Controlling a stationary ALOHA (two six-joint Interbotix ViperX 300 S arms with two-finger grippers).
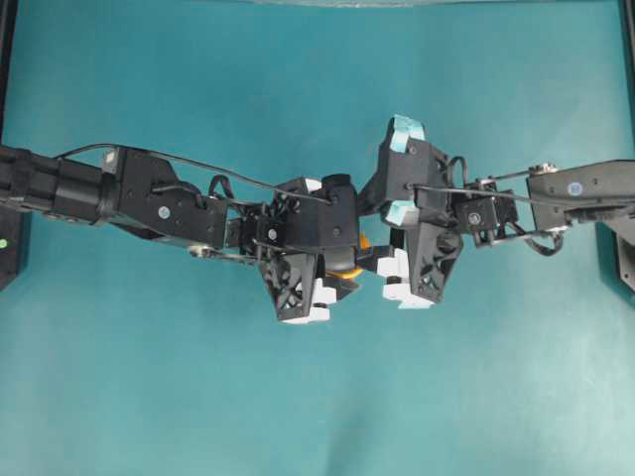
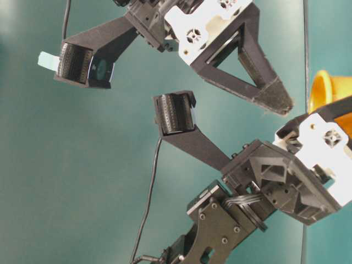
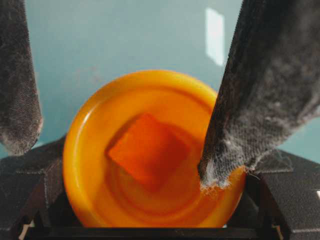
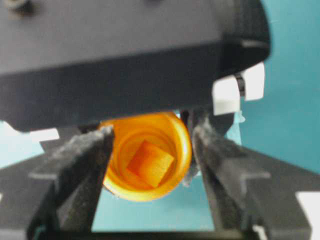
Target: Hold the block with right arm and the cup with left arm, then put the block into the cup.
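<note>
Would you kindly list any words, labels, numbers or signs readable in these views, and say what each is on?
No text can be read in any view.
A small round sticker on the right arm in the overhead view is too small to read.
The cup, the block and the left gripper show no markings.

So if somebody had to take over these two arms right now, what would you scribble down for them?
Left claw: shut on the cup, held off the table.
Right claw: open, empty, its fingers either side of the cup mouth.
Block: lying inside the cup, on its bottom.
Done: block is in the cup.
Left: probably just back the right arm away and set the cup down.
</note>
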